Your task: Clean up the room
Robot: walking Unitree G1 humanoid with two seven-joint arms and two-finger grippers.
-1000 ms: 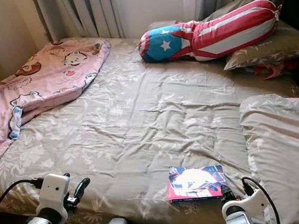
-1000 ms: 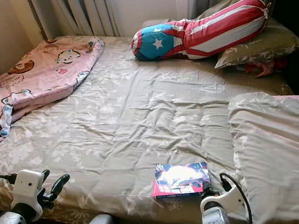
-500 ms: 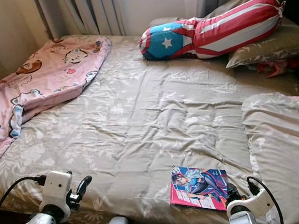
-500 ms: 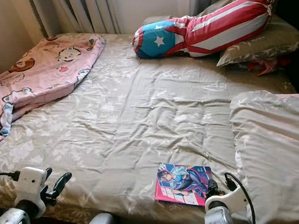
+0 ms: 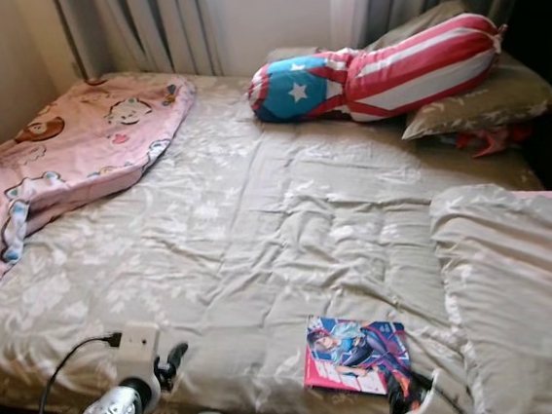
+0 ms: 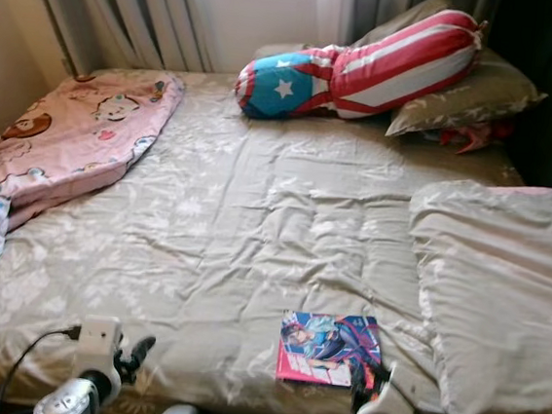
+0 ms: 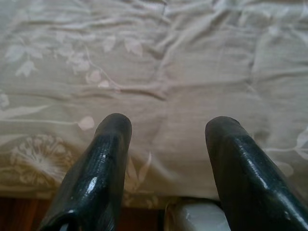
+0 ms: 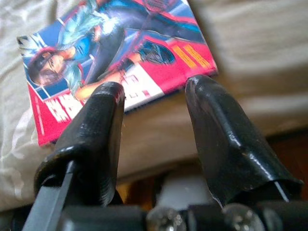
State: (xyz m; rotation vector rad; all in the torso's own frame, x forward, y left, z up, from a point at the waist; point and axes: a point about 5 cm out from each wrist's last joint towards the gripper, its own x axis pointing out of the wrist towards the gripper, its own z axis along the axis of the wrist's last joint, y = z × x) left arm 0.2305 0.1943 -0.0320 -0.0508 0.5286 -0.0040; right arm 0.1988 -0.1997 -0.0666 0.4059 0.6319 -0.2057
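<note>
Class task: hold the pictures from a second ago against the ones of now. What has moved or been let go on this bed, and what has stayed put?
The book, tilted and catching glare a second ago, now lies flat near the bed's front edge. The right gripper has dropped back just below it, fingers open, holding nothing. The left gripper has also sunk lower, open. The whole view shifted, so the camera moved. Pink blanket, striped pillow and folded grey duvet lie unchanged.
</note>
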